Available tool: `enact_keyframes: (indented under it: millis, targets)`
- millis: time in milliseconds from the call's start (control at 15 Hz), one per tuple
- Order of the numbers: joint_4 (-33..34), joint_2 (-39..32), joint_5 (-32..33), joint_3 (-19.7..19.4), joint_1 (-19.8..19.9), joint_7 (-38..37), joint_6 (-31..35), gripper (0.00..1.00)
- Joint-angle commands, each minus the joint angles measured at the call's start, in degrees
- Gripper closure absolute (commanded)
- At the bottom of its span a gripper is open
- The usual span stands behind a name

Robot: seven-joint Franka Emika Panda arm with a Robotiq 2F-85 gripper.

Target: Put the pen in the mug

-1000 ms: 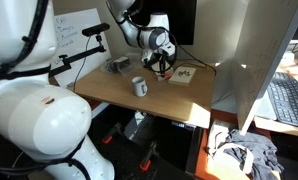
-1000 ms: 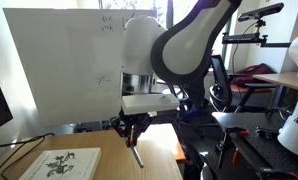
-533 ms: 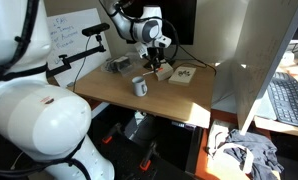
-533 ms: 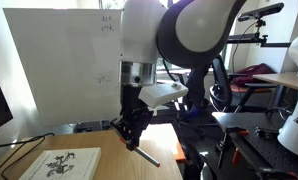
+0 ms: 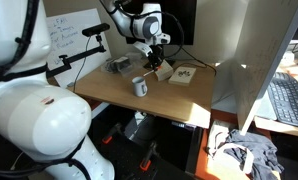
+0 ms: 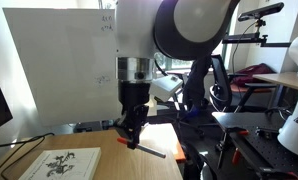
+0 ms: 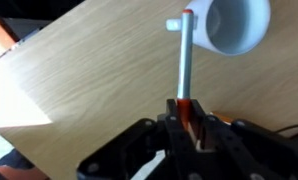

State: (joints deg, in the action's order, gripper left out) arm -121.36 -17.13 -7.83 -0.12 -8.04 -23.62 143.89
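Observation:
My gripper is shut on the pen. The pen is red-orange at the jaws, with a pale shaft and an orange-red tip that reaches the rim of the mug. In an exterior view the gripper hangs just above and behind the white mug, which stands upright on the wooden table. In an exterior view the gripper holds the pen slanting out over the table. The mug does not show there.
A flat tan box with paper lies behind the mug and also shows in an exterior view. A grey object sits at the table's back. A whiteboard stands behind. The table's front edge is near.
The gripper has moved a little from the box toward the mug and turned. The pen in it has swung from pointing down to slanting sideways.

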Motion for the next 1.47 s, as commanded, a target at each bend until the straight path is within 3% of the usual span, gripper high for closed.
enact_keyframes:
  millis: [0,67,467,733,933,1133,1333,1400]
  targets:
    - [0.1,0.0,0.2,0.4,0.4,-0.1,-0.2,0.82]
    - [0.1,0.0,0.2,0.4,0.4,-0.1,-0.2,0.96]
    - [-3.0,-0.8,-12.3,8.2,6.2,23.6,14.0,0.96]
    - [-3.9,-1.3,-21.9,16.9,13.4,44.5,16.9,0.96]
    - [-2.7,-1.8,-33.1,24.7,20.2,62.4,15.6,0.96]
    - [-1.1,-3.2,-41.4,29.9,25.3,79.1,12.3,0.96]
    - [0.2,-5.4,-45.7,32.7,29.1,92.6,8.0,0.96]
    - [1.1,-5.5,-48.6,28.8,25.9,97.6,5.0,0.96]
